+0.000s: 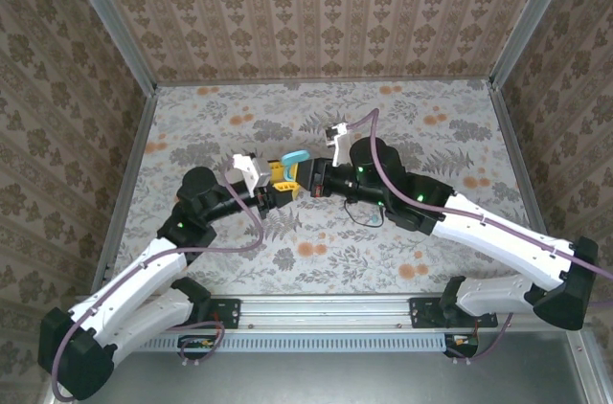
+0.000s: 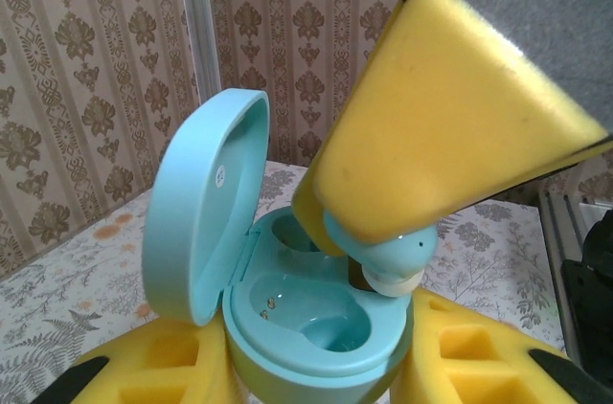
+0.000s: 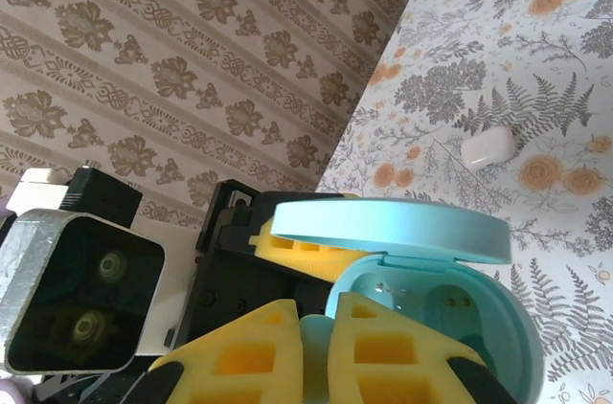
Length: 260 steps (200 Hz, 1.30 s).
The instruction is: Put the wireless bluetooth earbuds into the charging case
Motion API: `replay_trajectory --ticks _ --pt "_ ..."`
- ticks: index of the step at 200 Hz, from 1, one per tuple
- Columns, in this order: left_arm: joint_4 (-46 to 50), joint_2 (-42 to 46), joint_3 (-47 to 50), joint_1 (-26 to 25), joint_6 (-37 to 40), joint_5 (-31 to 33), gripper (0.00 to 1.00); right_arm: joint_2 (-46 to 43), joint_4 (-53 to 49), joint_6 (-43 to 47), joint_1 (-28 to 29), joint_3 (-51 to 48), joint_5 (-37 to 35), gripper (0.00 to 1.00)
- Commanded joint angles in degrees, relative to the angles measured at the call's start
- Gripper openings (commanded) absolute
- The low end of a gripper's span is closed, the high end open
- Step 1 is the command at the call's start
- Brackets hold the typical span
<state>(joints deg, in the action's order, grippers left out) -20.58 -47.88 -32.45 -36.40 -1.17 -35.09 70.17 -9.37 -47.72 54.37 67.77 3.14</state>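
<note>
The teal charging case [image 2: 316, 347] has its lid [image 2: 206, 203] swung open to the left, and the near well is empty. My left gripper [image 2: 316, 380] is shut on the case body, one yellow finger on each side. A teal earbud [image 2: 395, 253] with a pale tip hangs just above the case's right rim, and my right gripper [image 3: 321, 356] is shut on it. In the right wrist view the earbud [image 3: 315, 345] shows between the yellow fingers, beside the case [image 3: 460, 313]. A pale pinkish-white object [image 3: 488, 147] lies on the table. From above, both grippers [image 1: 281, 179] [image 1: 312, 177] meet at the case [image 1: 295, 157].
The floral table cover [image 1: 431, 136] is bounded by patterned walls and aluminium posts [image 1: 115, 31]. A thin black cable [image 1: 364, 215] hangs in a loop from the right arm. A metal rail [image 1: 326, 308] runs along the near edge.
</note>
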Motion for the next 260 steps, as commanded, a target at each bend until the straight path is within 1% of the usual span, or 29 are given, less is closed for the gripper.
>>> replay_trajectory --ticks 1,29,70,123,193,260 --pt "-0.2 0.7 0.5 -0.6 1.4 0.5 0.28 1.4 0.2 2.1 0.8 3.0 -2.4 0.10" --pt "0.0 0.8 0.5 -0.6 1.4 0.7 0.28 2.8 -0.4 3.4 1.5 4.4 -3.4 0.09" --pt "0.7 1.8 0.7 -0.7 1.6 1.2 0.28 4.6 -4.0 5.5 2.8 6.4 -5.9 0.10" --pt "1.9 3.1 0.7 -0.7 2.2 2.1 0.28 5.1 -7.2 6.4 4.0 6.6 -8.2 0.11" --pt "1.9 3.1 0.6 -0.7 2.2 2.0 0.28 6.0 -9.0 6.7 4.4 7.2 -9.1 0.19" --pt "2.3 3.5 0.9 -0.7 2.3 2.3 0.28 5.5 -10.1 6.5 4.6 7.2 -10.8 0.21"
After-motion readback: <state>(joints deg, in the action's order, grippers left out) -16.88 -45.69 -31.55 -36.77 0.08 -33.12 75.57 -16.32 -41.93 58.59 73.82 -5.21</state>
